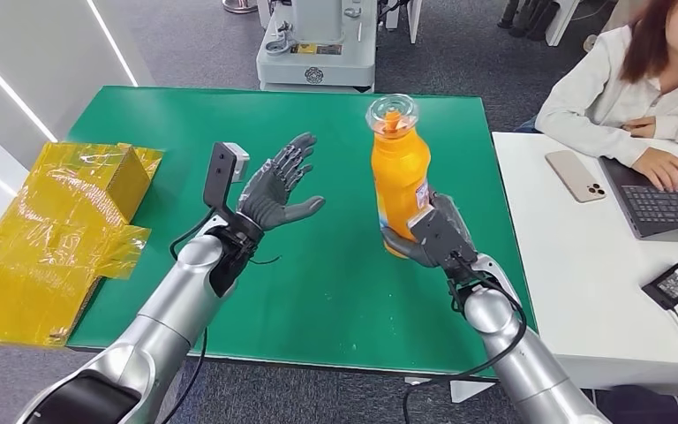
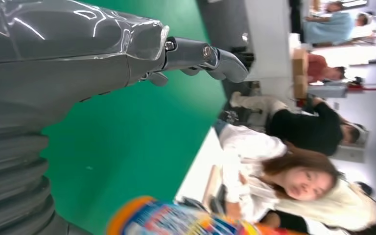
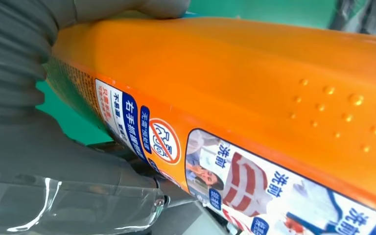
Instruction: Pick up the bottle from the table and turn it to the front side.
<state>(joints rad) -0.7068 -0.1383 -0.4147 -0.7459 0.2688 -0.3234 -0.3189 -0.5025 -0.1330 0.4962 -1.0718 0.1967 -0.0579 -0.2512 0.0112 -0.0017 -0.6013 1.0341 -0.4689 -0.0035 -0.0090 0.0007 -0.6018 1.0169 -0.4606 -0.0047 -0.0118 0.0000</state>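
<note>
Above the right-hand part of the green-topped bench [image 1: 229,300], the tall orange plastic bottle with a clear cap and a printed label [image 1: 400,181] stands nearly upright, its long axis vertical and its cap tipped slightly away from the robot. The right hand [image 1: 430,237] holds it low on the body, with the grey fingers [image 1: 395,238] wrapped round the base on the side facing the left hand; whether the base touches the bench cannot be told. In the right wrist view the bottle [image 3: 235,98] lies against the palm, its label strip turned toward that camera. The left hand [image 1: 279,188] hovers well apart to the bottle's left, holding nothing, palm turned toward the bottle, fingers spread wide. The right hand is thus the one in contact. The turn to the front side probably runs about the vertical axis, with the left hand placed to receive or steady the bottle's free upper half
</note>
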